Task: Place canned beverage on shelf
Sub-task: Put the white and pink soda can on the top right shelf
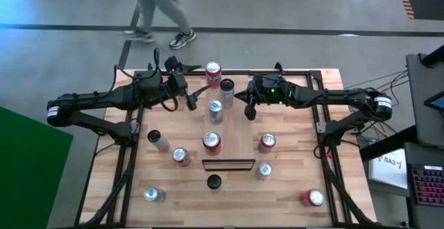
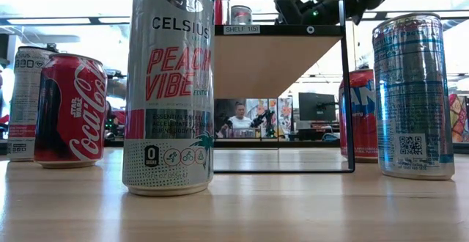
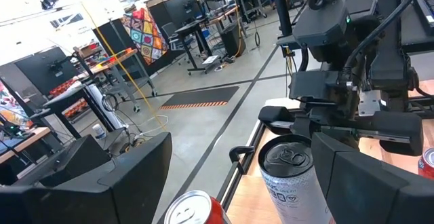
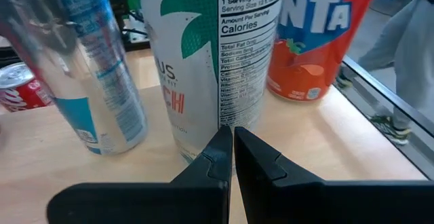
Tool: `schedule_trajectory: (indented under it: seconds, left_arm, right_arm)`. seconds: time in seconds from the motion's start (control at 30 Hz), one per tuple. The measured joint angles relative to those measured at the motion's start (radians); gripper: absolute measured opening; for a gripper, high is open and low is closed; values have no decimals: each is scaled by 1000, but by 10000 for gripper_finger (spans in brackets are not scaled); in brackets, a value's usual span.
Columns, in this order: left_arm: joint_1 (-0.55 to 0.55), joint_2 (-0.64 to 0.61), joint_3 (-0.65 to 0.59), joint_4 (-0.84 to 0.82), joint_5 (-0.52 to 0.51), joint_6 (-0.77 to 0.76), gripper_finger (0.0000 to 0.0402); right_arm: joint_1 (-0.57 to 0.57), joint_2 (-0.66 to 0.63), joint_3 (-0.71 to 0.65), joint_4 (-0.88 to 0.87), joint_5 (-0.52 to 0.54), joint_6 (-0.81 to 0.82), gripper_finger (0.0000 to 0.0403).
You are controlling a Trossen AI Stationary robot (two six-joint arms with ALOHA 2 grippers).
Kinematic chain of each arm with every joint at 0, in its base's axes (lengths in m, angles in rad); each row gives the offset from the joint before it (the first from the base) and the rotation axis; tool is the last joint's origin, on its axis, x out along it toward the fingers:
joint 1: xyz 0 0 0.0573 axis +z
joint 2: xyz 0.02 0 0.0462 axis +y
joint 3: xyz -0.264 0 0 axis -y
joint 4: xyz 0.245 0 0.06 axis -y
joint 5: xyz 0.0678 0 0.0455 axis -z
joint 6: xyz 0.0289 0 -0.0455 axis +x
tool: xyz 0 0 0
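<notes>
wide apart stand the jaws of the left gripper (image 1: pixel 189 98), and nothing is between them; the jaws of the right gripper (image 1: pixel 249 110) are pressed shut and hold nothing. both grippers are near the far end of the shelf (image 1: pixel 239 135), the left one on its left side, the right one on its right side.

the shelf is a long raised board of smooth light wood with a dark frame at its near short end. in the low view only its underside and the label "shelf" are seen, and most of its top is hidden. four cans stand on it: a red can (image 1: pixel 214 71) and a grey can (image 1: pixel 227 87) at the far end, a silver-blue can (image 1: pixel 216 110) in the middle, a red can (image 1: pixel 211 142) nearer the dark end.

in the right wrist view the celsius can (image 4: pixel 203 61), a fanta can (image 4: pixel 319 37) and a blue-silver can (image 4: pixel 88 61) are all cut off at the top. the cans in the left wrist view show only their tops. a person's legs (image 1: pixel 163 10) pass behind the table (image 1: pixel 277 194), the body is cut off.
</notes>
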Motion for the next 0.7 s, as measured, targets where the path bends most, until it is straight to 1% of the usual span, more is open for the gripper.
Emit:
schedule_trajectory:
  seconds: [0.23,0.37,0.7]
  left_arm:
    - [0,0,0,0,0,0,322]
    - [0,0,0,0,0,0,322]
    - [0,0,-2,0,0,0,322]
  right_arm:
    - [0,32,0,37,-11,-4,9]
    - [0,39,0,48,-33,-5,9]
    - [0,41,0,92,-34,-26,9]
